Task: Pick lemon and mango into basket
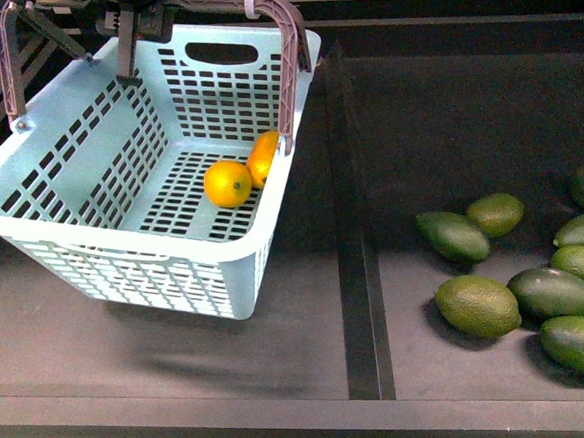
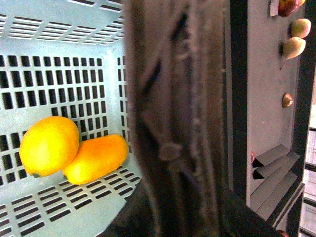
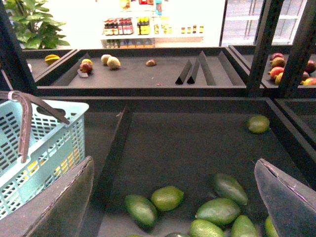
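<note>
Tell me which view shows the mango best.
The left wrist view: the mango lies whole and close on the basket floor, touching the lemon. The front view shows it small, partly behind the lemon. The right wrist view shows only bits of yellow-orange fruit through the basket's slots.

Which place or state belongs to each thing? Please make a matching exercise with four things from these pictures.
Things:
1. lemon
2. mango
3. basket
4. right gripper

Places or states:
a. open, above dark green fruits
b. tilted, handles raised together
c. on the basket floor, nearer the front rim
d. on the basket floor, against the right wall

Pairs: 1-c, 2-d, 3-b, 4-a
</note>
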`<state>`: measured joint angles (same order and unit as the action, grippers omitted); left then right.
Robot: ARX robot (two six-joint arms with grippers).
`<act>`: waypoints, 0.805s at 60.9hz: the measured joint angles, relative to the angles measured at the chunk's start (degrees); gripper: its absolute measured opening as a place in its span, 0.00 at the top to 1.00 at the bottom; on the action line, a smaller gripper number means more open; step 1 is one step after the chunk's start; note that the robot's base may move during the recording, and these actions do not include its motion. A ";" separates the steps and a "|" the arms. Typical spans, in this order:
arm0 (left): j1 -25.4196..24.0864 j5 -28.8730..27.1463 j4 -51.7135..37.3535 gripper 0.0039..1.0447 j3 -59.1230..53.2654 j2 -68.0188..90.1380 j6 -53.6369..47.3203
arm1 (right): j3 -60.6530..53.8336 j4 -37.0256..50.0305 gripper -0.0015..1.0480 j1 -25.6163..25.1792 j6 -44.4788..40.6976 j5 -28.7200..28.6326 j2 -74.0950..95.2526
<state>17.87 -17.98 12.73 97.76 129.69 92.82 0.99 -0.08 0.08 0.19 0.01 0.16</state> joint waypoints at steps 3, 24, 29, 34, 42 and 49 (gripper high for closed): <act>-0.07 0.17 -0.04 0.72 -1.18 -0.85 -0.11 | 0.00 0.00 0.08 0.00 0.00 0.00 0.00; -2.73 -0.98 -0.17 0.06 -13.05 -14.23 -0.83 | 0.00 0.00 0.08 0.00 0.00 0.00 0.00; -3.80 -2.60 0.90 0.07 -17.00 -19.23 -1.31 | 0.00 0.00 0.08 0.00 0.00 0.00 0.00; -5.25 -4.37 2.71 0.06 -21.03 -24.04 -3.08 | 0.00 0.00 0.08 0.00 0.00 0.00 0.00; -6.71 -4.96 3.74 0.06 -22.71 -27.17 -5.20 | 0.00 0.00 0.08 0.00 0.00 -0.02 0.00; -6.67 -4.74 3.76 0.06 -22.93 -27.21 -5.84 | 0.00 0.00 0.08 0.00 0.00 -0.02 0.00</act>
<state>11.20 -22.72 16.49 74.83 102.48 86.98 0.99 -0.08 0.08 0.19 -0.01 0.16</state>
